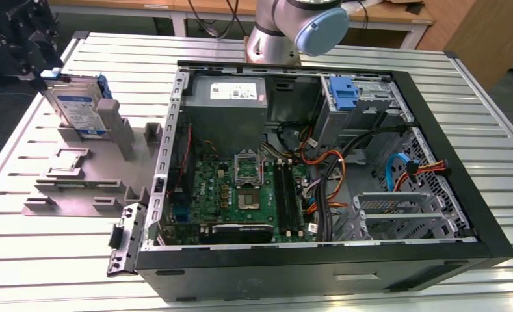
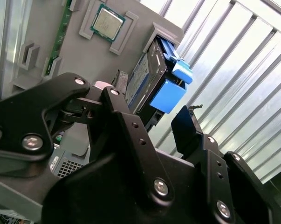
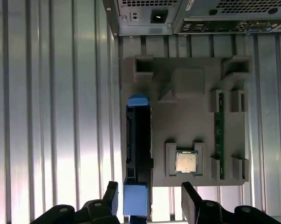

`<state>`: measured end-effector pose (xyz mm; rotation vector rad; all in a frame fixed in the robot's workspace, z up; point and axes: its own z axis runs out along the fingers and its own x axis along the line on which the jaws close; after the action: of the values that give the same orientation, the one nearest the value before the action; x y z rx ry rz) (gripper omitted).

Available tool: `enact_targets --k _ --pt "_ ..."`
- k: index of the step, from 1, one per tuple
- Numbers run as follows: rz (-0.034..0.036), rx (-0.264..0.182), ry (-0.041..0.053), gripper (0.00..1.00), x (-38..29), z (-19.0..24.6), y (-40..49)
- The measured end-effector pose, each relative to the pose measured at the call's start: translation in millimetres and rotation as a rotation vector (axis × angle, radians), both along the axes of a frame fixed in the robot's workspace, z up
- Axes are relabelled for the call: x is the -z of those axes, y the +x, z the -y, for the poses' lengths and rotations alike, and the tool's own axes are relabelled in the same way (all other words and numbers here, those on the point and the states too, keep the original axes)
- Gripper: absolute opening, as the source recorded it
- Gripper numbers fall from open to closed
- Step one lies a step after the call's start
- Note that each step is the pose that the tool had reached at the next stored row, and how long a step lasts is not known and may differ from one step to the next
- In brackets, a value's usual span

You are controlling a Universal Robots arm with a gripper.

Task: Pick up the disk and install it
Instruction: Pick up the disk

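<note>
Claw (image 3: 149, 198) open, fingers spread around the disk's end, disk (image 3: 138, 140) upright in grey holder (image 3: 187, 116), slatted surface (image 3: 51, 116)

First wrist view: tool (image 3: 147, 198) cut off at the frame edge just behind its fingertips; disk (image 3: 138, 135) stands edge-on, broad faces turned out of sight. Second wrist view: the tool's black linkage leaves the disk's near end in view. Exterior view: disk's foot sunk in the grey holder (image 1: 74, 175), arm (image 1: 295, 26) cut by the frame edge.
</note>
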<state>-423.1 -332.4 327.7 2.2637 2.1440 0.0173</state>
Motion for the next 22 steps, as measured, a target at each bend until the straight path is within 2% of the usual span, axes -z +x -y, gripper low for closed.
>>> enact_targets --k 11,14,19,22 --pt "0.0001 0.002 0.0163 0.65 11.4 0.0 -0.2" --pt "-0.0005 0.002 0.0161 0.65 14.3 -0.1 -0.8" --pt "-0.0072 0.002 0.0157 0.65 20.9 -0.9 -3.5" --pt "-0.0072 0.002 0.0159 0.65 23.1 -1.0 -4.0"
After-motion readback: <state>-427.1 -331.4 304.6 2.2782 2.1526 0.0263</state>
